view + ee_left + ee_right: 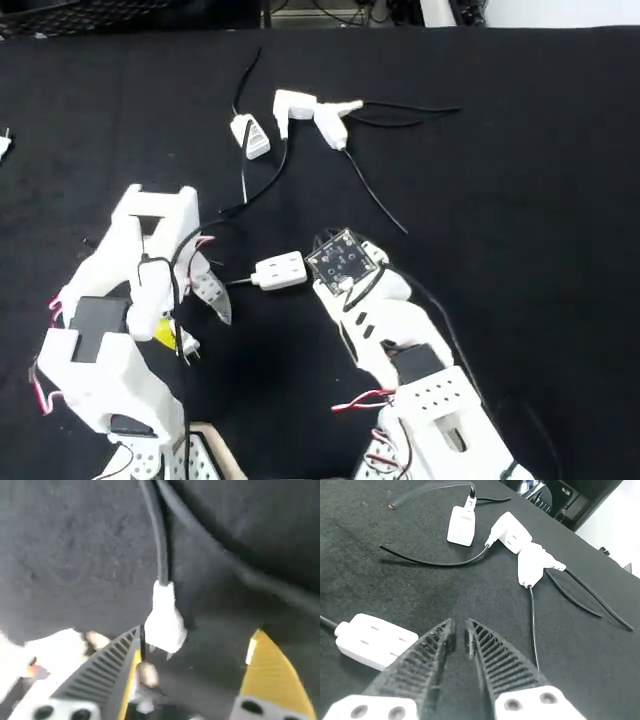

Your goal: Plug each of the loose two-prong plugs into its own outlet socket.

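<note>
Left wrist view puts us at the left side of the table (520, 200). The left gripper (197, 632) is spread wide around a loose two-prong plug (164, 625), which lies on the cloth against the grey finger with its black cord (160, 540) trailing away. We judge the wide spread is meant to bracket the plug before closing on it.

Just to the right lies the white outlet strip (280, 270), its slots facing up, near enough to receive that plug. Beside the strip, the right gripper (460, 625) is raised above the cloth with its fingers drawn nearly together on nothing, probably placed to steady the strip.

Farther back are a corded socket block (461, 525) and a second block (512, 535) touching another plug (535, 562). We cannot tell whether that plug is seated.

We can read no brand, label or writing anywhere.
</note>
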Robot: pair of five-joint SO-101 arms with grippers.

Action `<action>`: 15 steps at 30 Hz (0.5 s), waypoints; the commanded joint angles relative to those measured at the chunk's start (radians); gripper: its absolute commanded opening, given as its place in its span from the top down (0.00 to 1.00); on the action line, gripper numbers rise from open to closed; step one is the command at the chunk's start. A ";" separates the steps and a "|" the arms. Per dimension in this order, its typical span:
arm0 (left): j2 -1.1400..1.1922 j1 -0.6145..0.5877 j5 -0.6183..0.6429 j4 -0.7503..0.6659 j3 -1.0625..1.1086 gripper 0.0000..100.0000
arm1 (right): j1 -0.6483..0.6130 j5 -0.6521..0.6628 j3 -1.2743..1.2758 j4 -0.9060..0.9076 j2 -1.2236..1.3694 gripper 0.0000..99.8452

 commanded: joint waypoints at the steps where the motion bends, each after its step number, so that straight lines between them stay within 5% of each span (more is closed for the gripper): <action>1: -0.008 -0.025 0.178 -0.140 0.018 0.67 | -0.011 0.008 -0.008 -0.003 -0.016 0.96; 15: -0.018 -0.111 0.141 -0.078 0.005 0.66 | -0.011 0.008 -0.008 -0.005 -0.016 0.96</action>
